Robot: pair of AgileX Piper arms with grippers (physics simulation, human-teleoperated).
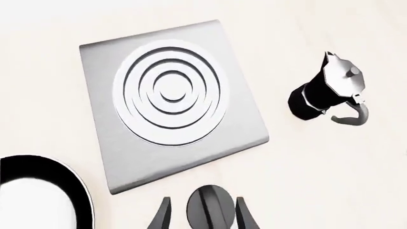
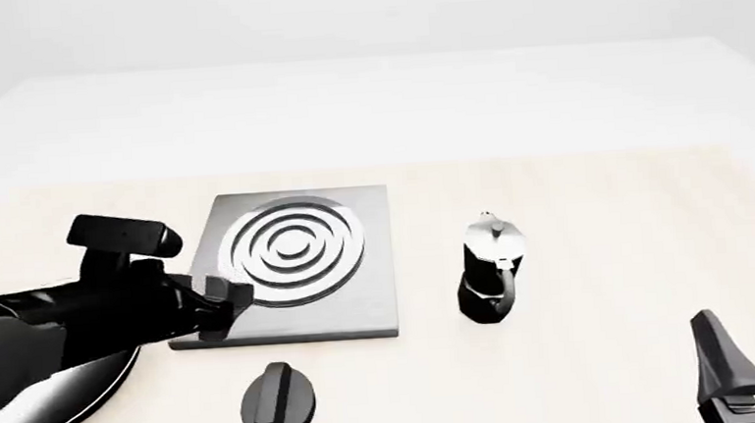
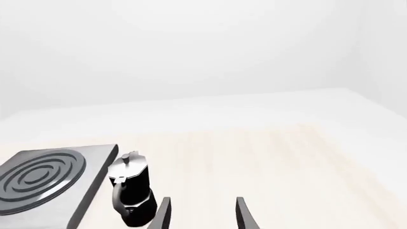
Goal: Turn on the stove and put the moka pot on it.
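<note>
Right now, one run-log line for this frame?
left gripper: open, above and short of knob | right gripper: open, empty | moka pot: on table, beside stove

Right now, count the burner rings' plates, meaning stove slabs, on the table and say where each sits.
1. The stove lies flat on the table, left of the moka pot, just beyond its round knob. None other shows, though the left arm covers some table.

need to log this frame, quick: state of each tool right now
Left tool: open, fingers above the table and short of the stove knob, not closed on it.
Right tool: open, holding nothing.
</note>
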